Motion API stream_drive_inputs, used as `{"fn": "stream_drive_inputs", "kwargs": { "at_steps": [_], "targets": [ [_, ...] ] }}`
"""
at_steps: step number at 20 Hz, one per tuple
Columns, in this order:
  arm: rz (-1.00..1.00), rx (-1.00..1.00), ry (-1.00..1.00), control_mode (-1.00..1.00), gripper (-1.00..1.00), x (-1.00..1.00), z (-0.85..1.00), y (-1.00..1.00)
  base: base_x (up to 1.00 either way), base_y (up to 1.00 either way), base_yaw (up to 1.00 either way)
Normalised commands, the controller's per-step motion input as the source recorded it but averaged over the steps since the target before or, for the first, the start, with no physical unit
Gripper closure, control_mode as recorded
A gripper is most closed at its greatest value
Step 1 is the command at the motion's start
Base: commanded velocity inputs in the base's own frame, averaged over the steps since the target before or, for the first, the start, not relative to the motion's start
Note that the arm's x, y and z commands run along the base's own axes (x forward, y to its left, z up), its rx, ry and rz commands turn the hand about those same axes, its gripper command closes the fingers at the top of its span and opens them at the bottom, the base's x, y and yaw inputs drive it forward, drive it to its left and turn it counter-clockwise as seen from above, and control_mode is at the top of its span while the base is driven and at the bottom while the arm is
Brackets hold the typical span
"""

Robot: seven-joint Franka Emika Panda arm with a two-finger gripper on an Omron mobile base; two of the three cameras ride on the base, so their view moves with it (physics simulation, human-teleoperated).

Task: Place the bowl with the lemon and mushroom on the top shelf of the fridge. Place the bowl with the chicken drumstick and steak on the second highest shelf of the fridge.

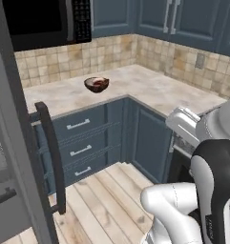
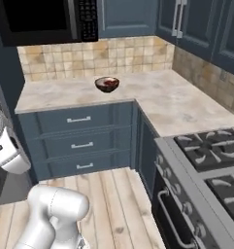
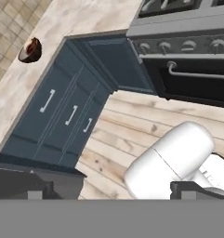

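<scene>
Claw (image 3: 111,191) tips peek up at the bottom of my hand view, spread wide with nothing between them, pointing down at the wood floor (image 3: 146,125). I see one dark brown bowl (image 1: 96,84) upright on the countertop (image 1: 150,88) near the tiled wall; being round, it has no long axis. My right base view adds the stove (image 2: 210,155).

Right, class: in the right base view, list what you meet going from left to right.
Robot arm → microwave → drawers → bowl → oven handle → stove burners.
</scene>
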Motion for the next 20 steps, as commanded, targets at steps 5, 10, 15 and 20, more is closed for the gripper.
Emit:
{"fn": "stream_drive_inputs", "kwargs": {
  "at_steps": [5,10,15,20],
  "targets": [
    [0.0,0.0,0.0,1.0,-1.0,0.0,0.0,0.0,1.0,-0.33,0.0],
    [0.0,0.0,0.0,1.0,-1.0,0.0,0.0,0.0,1.0,-0.19,0.0],
    [0.0,0.0,0.0,1.0,-1.0,0.0,0.0,0.0,1.0,0.0,0.0],
    [0.0,0.0,0.0,1.0,-1.0,0.0,0.0,0.0,0.96,-0.02,0.0]
  ]
}}
